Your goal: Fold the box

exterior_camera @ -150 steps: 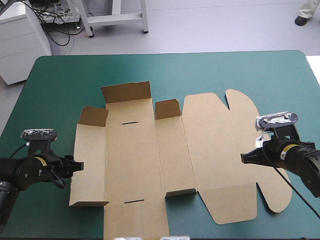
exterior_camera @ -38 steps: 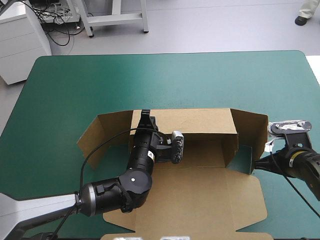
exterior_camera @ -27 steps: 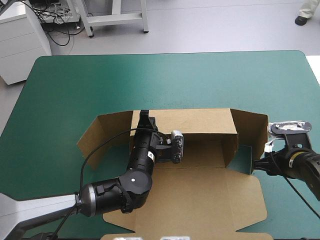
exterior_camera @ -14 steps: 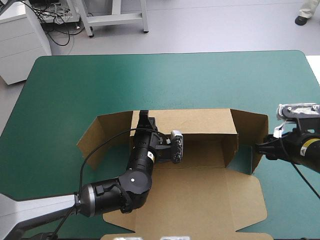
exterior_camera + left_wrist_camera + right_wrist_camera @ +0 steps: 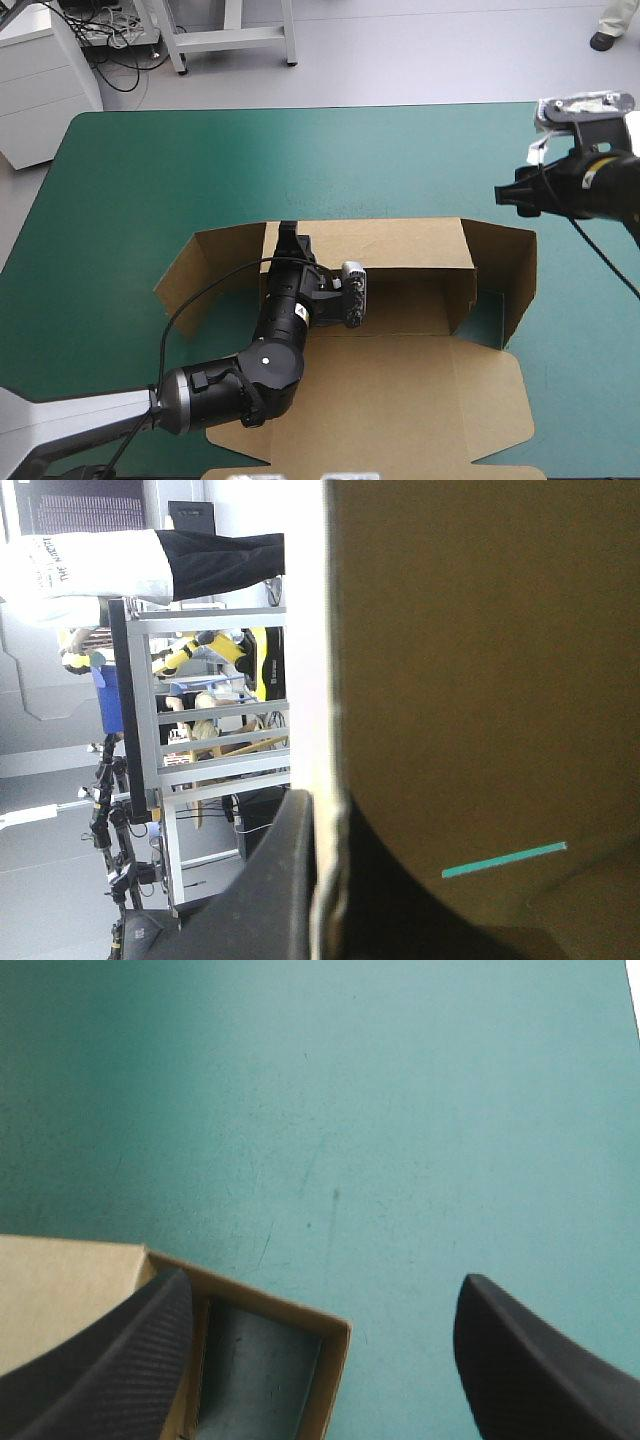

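We find the right jaws off the box point(image 5: 400, 250); just before, they sat low against its right end flap point(image 5: 507, 275), and now they hang wide apart over bare teal-green tabletop point(image 5: 200, 160) near the far right corner, well clear of the board; the flap stands unaided, angled outward; the left jaws stay clamped on the rear wall point(image 5: 370, 240) near its left end; the box sits mid-table, rear wall raised, front panel point(image 5: 400, 400) lying flat; we judge the end flaps still need tucking.
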Robot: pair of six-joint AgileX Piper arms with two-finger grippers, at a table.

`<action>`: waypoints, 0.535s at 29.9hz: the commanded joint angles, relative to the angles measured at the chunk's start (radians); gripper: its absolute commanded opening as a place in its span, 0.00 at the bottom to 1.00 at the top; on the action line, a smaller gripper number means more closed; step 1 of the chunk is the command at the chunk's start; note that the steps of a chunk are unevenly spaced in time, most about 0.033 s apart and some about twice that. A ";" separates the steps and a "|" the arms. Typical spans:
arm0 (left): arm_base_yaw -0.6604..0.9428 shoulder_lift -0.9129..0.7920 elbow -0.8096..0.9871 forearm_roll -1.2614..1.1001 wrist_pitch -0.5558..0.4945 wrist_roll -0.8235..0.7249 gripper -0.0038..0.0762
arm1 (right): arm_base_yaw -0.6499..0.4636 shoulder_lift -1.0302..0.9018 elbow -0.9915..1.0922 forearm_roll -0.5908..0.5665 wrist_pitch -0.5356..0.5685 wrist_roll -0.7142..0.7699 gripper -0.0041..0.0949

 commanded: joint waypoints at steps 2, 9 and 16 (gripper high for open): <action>-0.008 -0.028 -0.017 -0.005 -0.009 -0.006 0.01 | -0.118 0.116 -0.130 0.134 0.003 -0.107 0.72; -0.008 -0.028 -0.017 -0.003 -0.009 -0.022 0.01 | -0.288 0.286 -0.169 0.363 0.003 -0.188 0.72; -0.008 -0.028 -0.017 -0.002 -0.009 -0.022 0.01 | -0.289 0.352 -0.157 0.356 0.003 -0.204 0.72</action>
